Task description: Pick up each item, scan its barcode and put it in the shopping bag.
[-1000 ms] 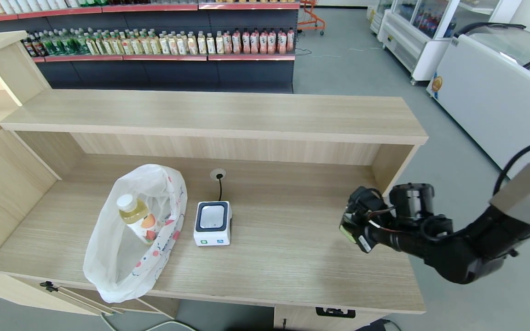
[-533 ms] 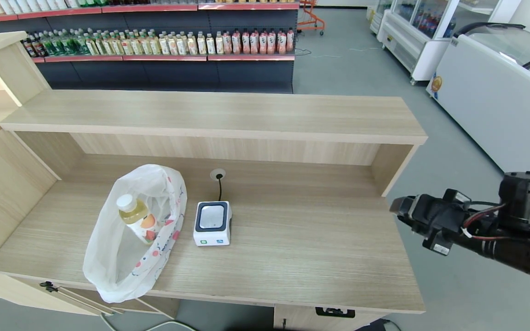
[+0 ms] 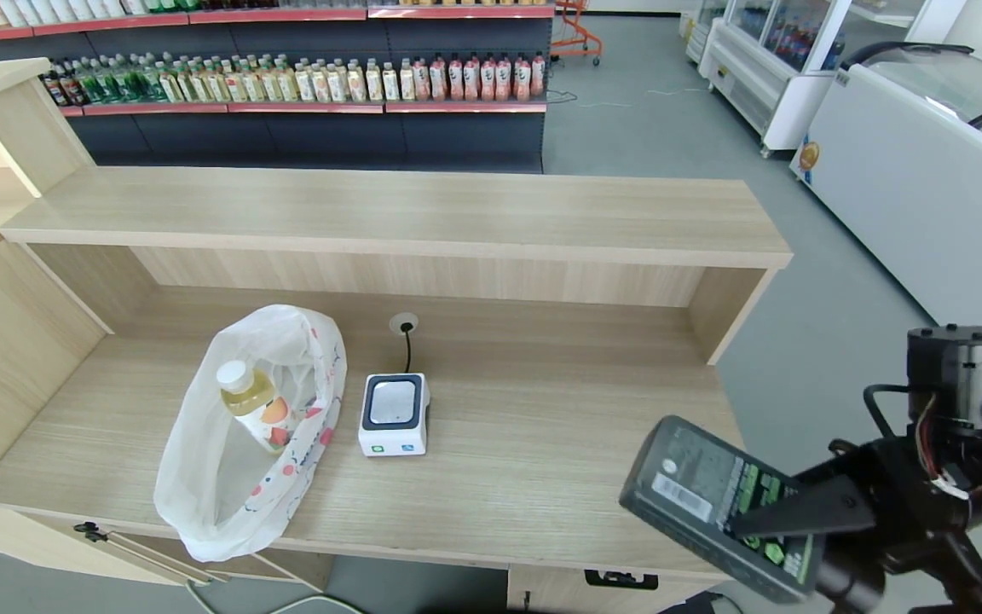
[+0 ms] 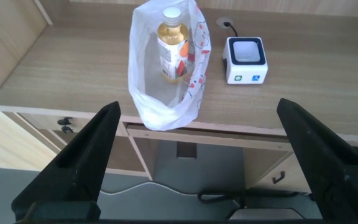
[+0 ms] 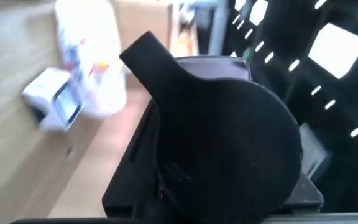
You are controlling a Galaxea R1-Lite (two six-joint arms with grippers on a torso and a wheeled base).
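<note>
My right gripper (image 3: 785, 533) is shut on a flat dark package (image 3: 713, 495) with a white barcode label and green print facing up, above the counter's front right corner. In the right wrist view one black finger (image 5: 222, 124) lies across the package (image 5: 135, 193). The white barcode scanner (image 3: 395, 414) sits mid-counter. Left of it, the white shopping bag (image 3: 244, 443) holds a yellow drink bottle (image 3: 254, 408). My left gripper (image 4: 197, 168) hangs open in front of the counter, facing the bag (image 4: 166, 93) and scanner (image 4: 246, 59).
The wooden counter (image 3: 542, 477) has a raised back ledge (image 3: 397, 213) and a side wall on the left. The scanner's cable runs to a grommet (image 3: 403, 322). Chest freezers (image 3: 926, 170) stand on the right, drink shelves (image 3: 286, 81) behind.
My right arm swung out past the counter's right end, then rose over the front right corner. The package has turned so that its barcode label faces up.
</note>
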